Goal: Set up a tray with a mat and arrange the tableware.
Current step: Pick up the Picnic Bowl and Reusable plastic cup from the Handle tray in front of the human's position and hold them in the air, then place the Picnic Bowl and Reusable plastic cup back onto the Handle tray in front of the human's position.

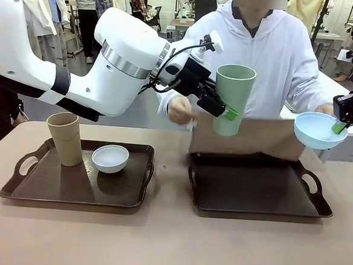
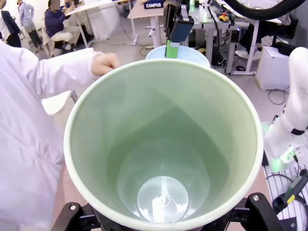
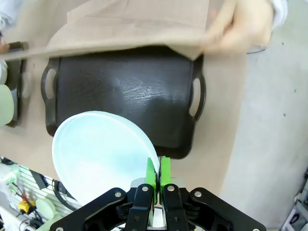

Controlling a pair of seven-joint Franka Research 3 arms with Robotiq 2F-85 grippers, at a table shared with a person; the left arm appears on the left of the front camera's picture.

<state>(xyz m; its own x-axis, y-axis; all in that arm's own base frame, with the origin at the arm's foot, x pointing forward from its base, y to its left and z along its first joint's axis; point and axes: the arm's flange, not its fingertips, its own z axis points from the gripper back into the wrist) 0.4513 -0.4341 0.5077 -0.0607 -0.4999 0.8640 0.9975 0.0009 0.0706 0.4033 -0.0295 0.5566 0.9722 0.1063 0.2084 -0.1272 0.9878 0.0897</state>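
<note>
The green cup (image 2: 163, 144) is smooth plastic with a soft sheen inside. The tan cup (image 1: 65, 138) looks matt. The white bowl (image 1: 110, 158) is glossy, and the blue bowl (image 3: 101, 154) is smooth with a satin finish. The left tray (image 1: 51, 187) and right tray (image 1: 257, 190) are dark, finely grained and dully shiny. The mat (image 1: 267, 137) is matt tan, either paper or cloth. The worktop (image 1: 169, 241) is matt and smooth. The left arm (image 1: 129, 35) has a glossy white plastic shell and a brushed metal ring (image 1: 124, 62).
</note>
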